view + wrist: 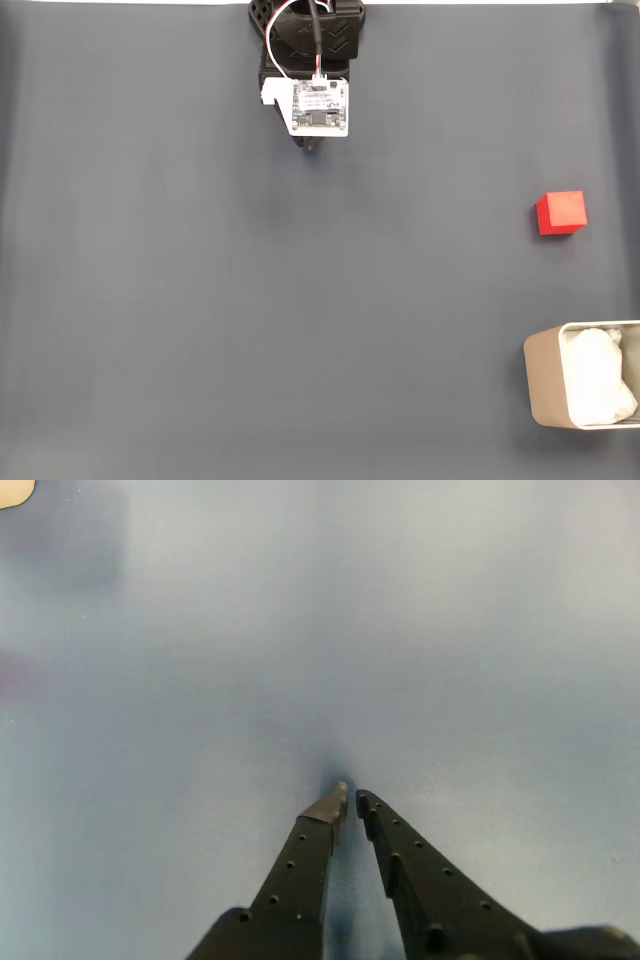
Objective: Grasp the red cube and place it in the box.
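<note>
One box (545, 385) sits at the lower right of the fixed view, cut off by the right edge – a beige-grey container with rounded corners and thin walls. Inside it lies white padding (597, 378), crumpled and filling most of the part that shows; nothing else can be made out in it.

One red cube (561, 212) rests on the dark grey mat (250, 300), above the box in the fixed view and apart from it, with bare mat between the two. It stands outside the box, flat on one face.

One arm (312, 35) enters from the top edge of the fixed view, well away from the box, up and to the left of it. A white circuit board (320, 106) with red and white wires rides on top of the arm and hides most of the pincer beneath it.

In the wrist view the gripper (349, 798) points down at plain mat – its two dark fingers (300, 865) meet almost at the tips, with only a thin slit between them and nothing held. A small beige patch shows at the top left corner of the wrist view; what it is cannot be told.
</note>
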